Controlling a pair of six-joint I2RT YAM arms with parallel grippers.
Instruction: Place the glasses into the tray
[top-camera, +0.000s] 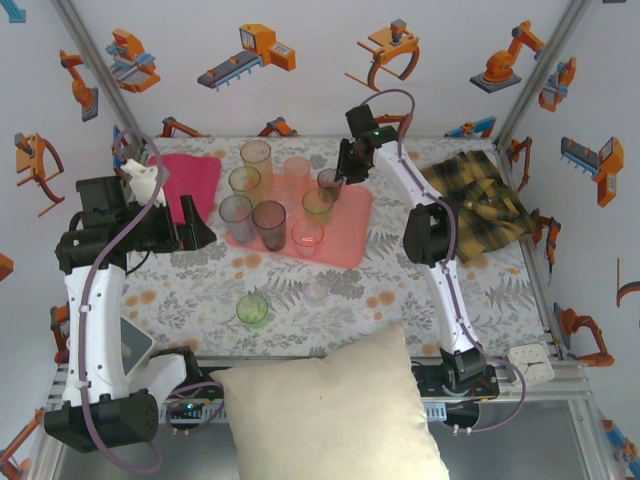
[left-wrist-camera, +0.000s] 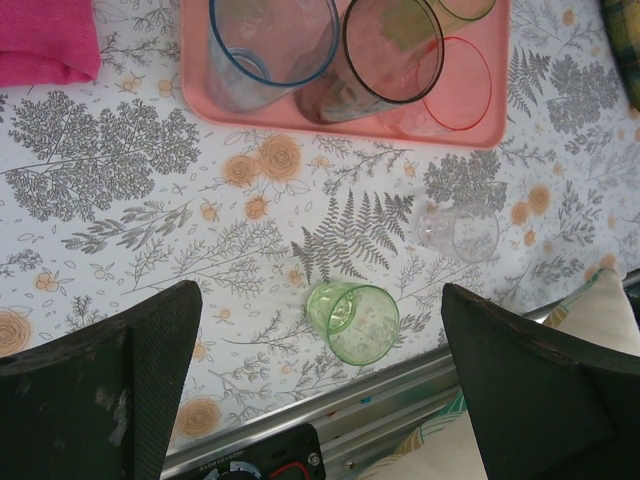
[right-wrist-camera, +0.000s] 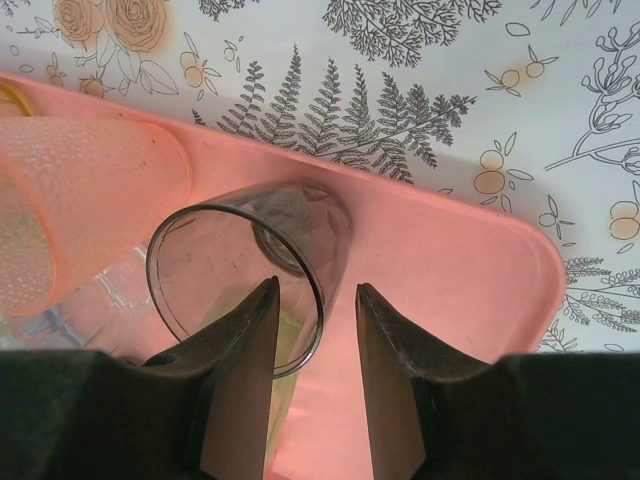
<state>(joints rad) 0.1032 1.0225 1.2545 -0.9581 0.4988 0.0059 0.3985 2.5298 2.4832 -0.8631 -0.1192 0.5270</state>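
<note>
The salmon-pink tray (top-camera: 350, 238) lies at the table's middle back with several glasses upright on it. My right gripper (top-camera: 348, 165) hangs over its far end, at a smoky glass (top-camera: 330, 182). In the right wrist view that gripper (right-wrist-camera: 316, 285) is open: one finger is inside the smoky glass (right-wrist-camera: 240, 255), the other outside, and the rim stands free between them on the tray (right-wrist-camera: 450, 260). A green glass (top-camera: 252, 309) and a clear glass (top-camera: 317, 291) stand on the table near the front. My left gripper (left-wrist-camera: 320, 292) is wide open, high over the table's left side, by the magenta cloth.
A magenta folded cloth (top-camera: 190, 180) lies left of the tray and a yellow plaid cloth (top-camera: 480, 195) lies to its right. A cream pillow (top-camera: 330, 410) sits over the front edge. The metal rail (left-wrist-camera: 380, 410) runs just below the green glass.
</note>
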